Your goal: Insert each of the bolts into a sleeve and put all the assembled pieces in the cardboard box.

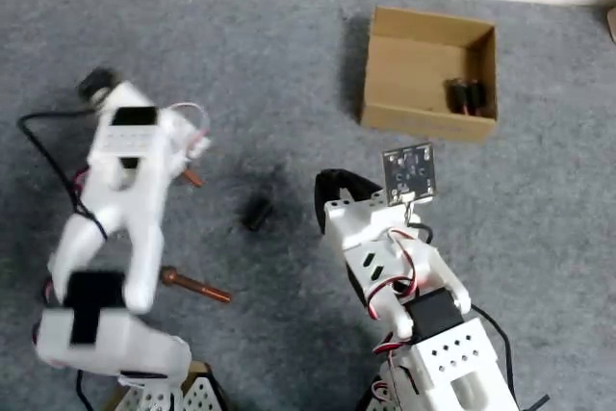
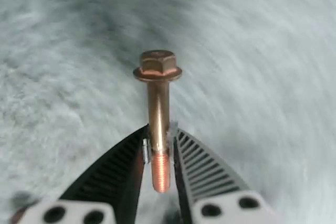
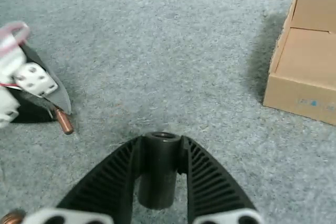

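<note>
The left gripper [image 2: 159, 136] pinches a copper bolt [image 2: 158, 93] by its thread end. The right gripper [image 3: 161, 146] is closed around a black sleeve [image 3: 157, 179]. These two are not joined yet. The cardboard box [image 1: 423, 122] sits at 1 o'clock on the table, with dark pieces [image 1: 467, 95] already inside. A second bolt [image 1: 197, 286] lies at 8 o'clock and a second sleeve [image 1: 257, 211] near the middle, so I think two pairs are left.

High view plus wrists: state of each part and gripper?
left gripper: shut on held bolt
right gripper: shut on held sleeve, bore empty
loose bolt: lying flat on table
loose sleeve: on table, ungripped
cardboard box: open, dark pieces inside
</note>
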Available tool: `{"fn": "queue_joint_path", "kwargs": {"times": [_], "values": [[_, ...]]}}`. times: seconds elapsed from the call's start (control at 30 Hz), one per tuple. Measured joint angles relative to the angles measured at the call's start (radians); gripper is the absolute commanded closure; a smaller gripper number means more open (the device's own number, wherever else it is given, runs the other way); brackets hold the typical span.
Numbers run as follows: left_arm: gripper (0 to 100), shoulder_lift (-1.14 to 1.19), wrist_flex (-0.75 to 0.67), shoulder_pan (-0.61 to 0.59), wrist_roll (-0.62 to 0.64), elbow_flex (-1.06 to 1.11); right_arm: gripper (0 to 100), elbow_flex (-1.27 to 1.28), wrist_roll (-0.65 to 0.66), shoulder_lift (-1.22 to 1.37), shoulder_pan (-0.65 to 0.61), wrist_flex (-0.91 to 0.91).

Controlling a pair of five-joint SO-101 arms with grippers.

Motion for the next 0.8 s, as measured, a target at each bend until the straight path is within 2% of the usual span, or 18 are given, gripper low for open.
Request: {"fn": "queue_joint_path", "kwargs": {"times": [0.13,0.33,0.53,0.63,0.8], "values": [[99,-0.204,0.014,0.146,-0.166,0.146,99.4,0.0,0.0,0.0,0.0,0.0],[99,-0.548,-0.034,0.155,-0.345,0.341,99.4,0.063,0.08,-0.006,-0.003,-0.049],[99,-0.936,-0.037,0.155,-0.407,0.474,99.4,0.172,0.15,-0.006,-0.049,-0.181],[99,-1.122,-0.044,0.167,-0.499,0.555,99.4,0.192,0.173,-0.006,-0.066,-0.206],[99,-1.387,-0.18,0.235,-0.511,0.74,99.4,0.193,0.181,-0.006,-0.098,-0.213]]}}
